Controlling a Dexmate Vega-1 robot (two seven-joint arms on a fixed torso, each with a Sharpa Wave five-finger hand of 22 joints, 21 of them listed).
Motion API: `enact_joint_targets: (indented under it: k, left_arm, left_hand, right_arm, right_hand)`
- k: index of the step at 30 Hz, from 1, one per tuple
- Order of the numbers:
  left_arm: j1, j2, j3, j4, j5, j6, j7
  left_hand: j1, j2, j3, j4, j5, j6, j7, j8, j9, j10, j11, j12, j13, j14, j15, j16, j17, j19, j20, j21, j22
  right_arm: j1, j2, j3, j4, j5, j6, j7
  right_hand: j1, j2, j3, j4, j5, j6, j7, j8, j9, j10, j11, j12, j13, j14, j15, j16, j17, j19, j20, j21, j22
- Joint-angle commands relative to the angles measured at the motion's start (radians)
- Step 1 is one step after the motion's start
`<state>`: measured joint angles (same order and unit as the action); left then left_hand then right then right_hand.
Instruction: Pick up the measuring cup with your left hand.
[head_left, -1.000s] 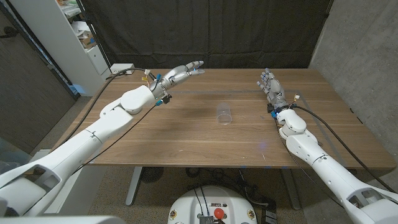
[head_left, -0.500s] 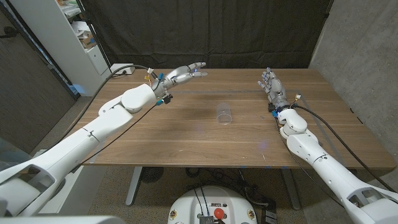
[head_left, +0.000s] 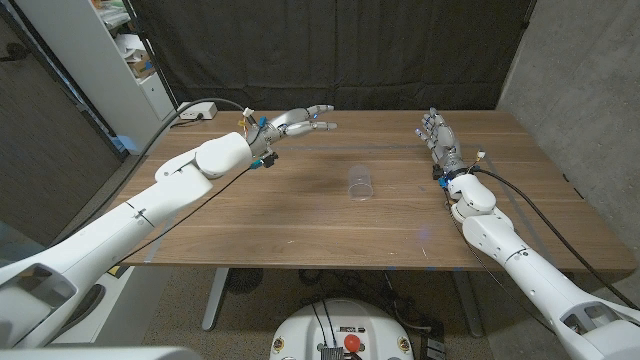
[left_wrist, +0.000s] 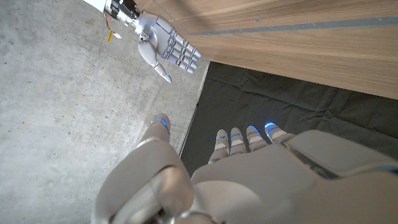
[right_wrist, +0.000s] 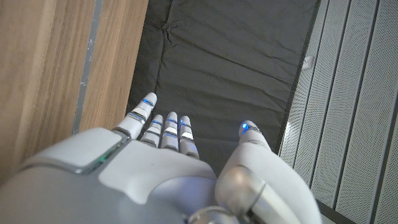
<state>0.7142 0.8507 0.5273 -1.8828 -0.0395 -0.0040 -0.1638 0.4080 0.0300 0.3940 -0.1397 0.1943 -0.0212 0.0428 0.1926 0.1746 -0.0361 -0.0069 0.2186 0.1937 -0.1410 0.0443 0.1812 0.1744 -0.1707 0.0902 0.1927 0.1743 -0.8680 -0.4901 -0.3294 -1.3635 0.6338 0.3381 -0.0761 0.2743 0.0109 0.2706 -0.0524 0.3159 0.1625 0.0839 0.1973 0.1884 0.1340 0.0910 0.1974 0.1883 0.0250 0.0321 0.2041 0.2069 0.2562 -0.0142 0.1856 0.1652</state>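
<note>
A clear measuring cup (head_left: 358, 183) stands upside down near the middle of the wooden table (head_left: 300, 220). My left hand (head_left: 297, 123) hovers above the table's far part, just left of the middle, fingers stretched out and apart, holding nothing, to the left of and beyond the cup. My right hand (head_left: 437, 139) stands at the far right with straight fingers and nothing in it. In the left wrist view my left hand (left_wrist: 249, 168) points past the table edge and the right hand (left_wrist: 165, 46) shows across from it. The right wrist view shows my right hand (right_wrist: 168, 162) with fingers straight.
A black curtain (head_left: 330, 50) hangs behind the table. A white shelf unit (head_left: 130, 60) stands at the far left, with a white power strip (head_left: 197, 109) and cable on the table's back left corner. A concrete wall (head_left: 580, 80) lies to the right.
My left hand has swung a little to the right and lowered, its fingers now pointing more sideways over the table's far edge. The right hand and the cup have not moved.
</note>
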Motion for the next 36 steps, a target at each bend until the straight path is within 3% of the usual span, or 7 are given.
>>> enact_joint_targets:
  k: [1, 10, 25, 36]
  left_arm:
    - [-0.037, 0.014, 0.032, -0.025, 0.086, 0.033, -0.029]
    - [-0.081, 0.023, 0.056, -0.028, 0.132, 0.035, -0.094]
    - [-0.095, 0.057, 0.056, -0.081, 0.212, 0.052, -0.147]
    - [-0.128, 0.050, 0.086, -0.092, 0.304, 0.059, -0.189]
  left_hand:
    - [0.020, 0.001, 0.006, -0.009, 0.003, 0.014, 0.001, 0.007, 0.006, 0.005, -0.003, 0.007, 0.004, 0.008, -0.004, 0.007, 0.002, -0.004, 0.009, 0.006, 0.006]
    - [0.032, 0.001, 0.009, -0.015, 0.004, 0.017, -0.001, 0.008, 0.006, 0.012, -0.004, 0.010, 0.005, 0.013, -0.006, 0.009, 0.002, 0.000, 0.014, 0.007, 0.005]
    - [0.057, 0.000, 0.016, -0.025, 0.008, 0.018, -0.004, 0.008, 0.007, 0.017, -0.010, 0.012, 0.008, 0.019, -0.009, 0.009, 0.002, 0.007, 0.034, 0.009, 0.006]
    - [0.082, -0.001, 0.023, -0.032, 0.012, 0.013, -0.010, 0.007, 0.008, 0.020, -0.020, 0.013, 0.010, 0.029, -0.011, 0.011, 0.003, 0.019, 0.049, 0.012, 0.006]
  right_arm:
    - [-0.023, -0.007, 0.012, -0.023, 0.001, 0.003, -0.019]
    - [-0.046, -0.021, 0.028, -0.064, -0.014, 0.000, -0.063]
    - [-0.073, -0.020, 0.038, -0.099, -0.025, 0.003, -0.099]
    - [-0.084, -0.025, 0.042, -0.116, -0.033, -0.004, -0.115]
  right_hand:
    - [-0.005, -0.001, -0.003, -0.001, 0.005, 0.006, -0.001, 0.000, 0.001, 0.007, 0.000, 0.000, 0.002, 0.010, 0.002, 0.003, 0.003, 0.004, 0.004, 0.004, 0.004]
    - [-0.005, -0.001, -0.004, -0.002, 0.006, 0.005, -0.003, 0.000, 0.001, 0.006, -0.001, 0.000, 0.002, 0.010, 0.002, 0.003, 0.003, 0.003, 0.004, 0.004, 0.004]
    - [-0.006, -0.001, -0.005, -0.002, 0.006, 0.006, -0.002, 0.000, 0.001, 0.006, 0.000, -0.001, 0.002, 0.010, 0.004, 0.003, 0.003, 0.003, 0.005, 0.004, 0.004]
    - [-0.006, -0.001, -0.006, -0.003, 0.007, 0.005, -0.002, 0.000, 0.001, 0.006, 0.000, -0.001, 0.002, 0.010, 0.004, 0.003, 0.003, 0.003, 0.006, 0.004, 0.004]
